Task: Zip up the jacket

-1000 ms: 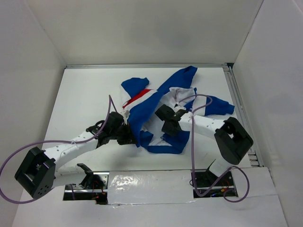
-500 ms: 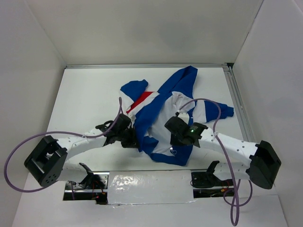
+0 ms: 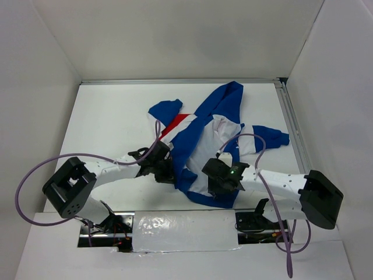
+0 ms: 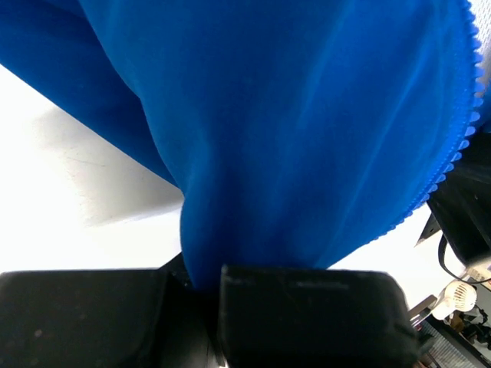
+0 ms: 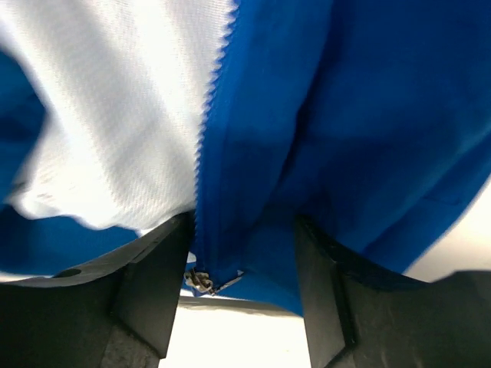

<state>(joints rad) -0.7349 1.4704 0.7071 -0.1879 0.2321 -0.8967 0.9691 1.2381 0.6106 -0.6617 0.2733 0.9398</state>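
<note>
One jacket (image 3: pixel 205 135) — unzipped, spread on the worktop (image 3: pixel 105 125). The left gripper (image 4: pixel 219 276) is clenched on one blue front edge; the right gripper (image 5: pixel 245 234) is open around the other, by the zipper pull (image 5: pixel 201 281). Edges are best held taut and aligned — the slider then engaged.

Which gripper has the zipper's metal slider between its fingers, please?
The right gripper; the slider shows between its fingers, while the left gripper pinches only plain blue jacket.

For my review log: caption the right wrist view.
Right gripper's open fingers straddle the royal-blue fabric jacket's toothed zipper edge, white lining alongside, metal slider below.
</note>
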